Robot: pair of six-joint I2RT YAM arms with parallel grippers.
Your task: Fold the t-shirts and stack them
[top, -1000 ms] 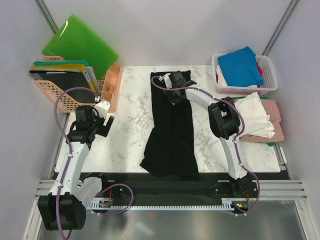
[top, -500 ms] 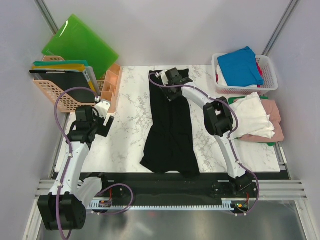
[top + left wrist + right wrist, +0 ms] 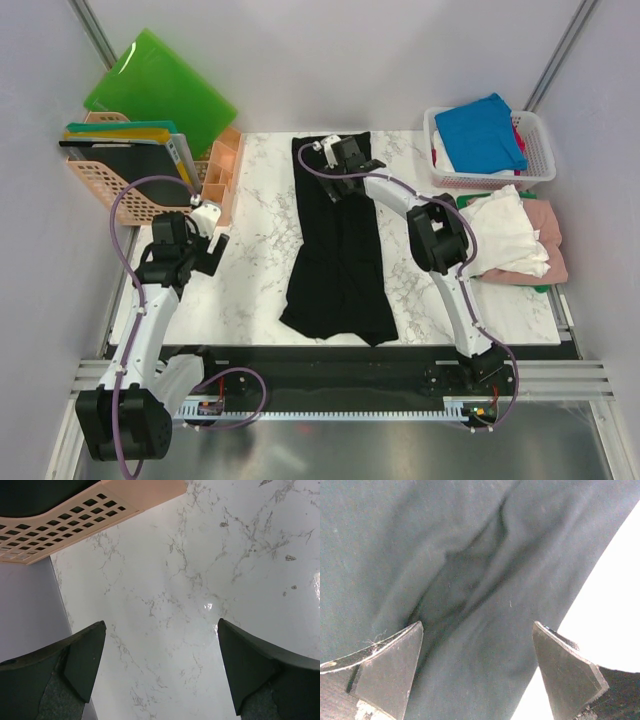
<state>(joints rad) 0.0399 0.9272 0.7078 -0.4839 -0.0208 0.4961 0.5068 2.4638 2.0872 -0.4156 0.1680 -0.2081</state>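
Found black t-shirt laid out as one long strip down centre of top view, flat on marble tabletop. Narrow end at upper centre, wider rumpled end at lower centre by tabletop's lower edge.

Spotted right gripper over shirt's upper end, arm reaching in from lower right of frame. Checked right wrist view: jaws wide apart, nothing pinched, only creased black cloth filling frame between them, bright patch of tabletop at right edge. Could not tell whether tips touched cloth.

Spotted left gripper at left of top view, well apart from black shirt. Checked left wrist view: jaws spread wide, nothing between them, bare marble below, corner of peach basket at upper left.

Noted blue t-shirt on top in white basket, upper right of top view. Noted white t-shirt heaped at right edge, just below that basket, lying over pink t-shirt.

Noted green boards leaning at upper left, behind peach basket.
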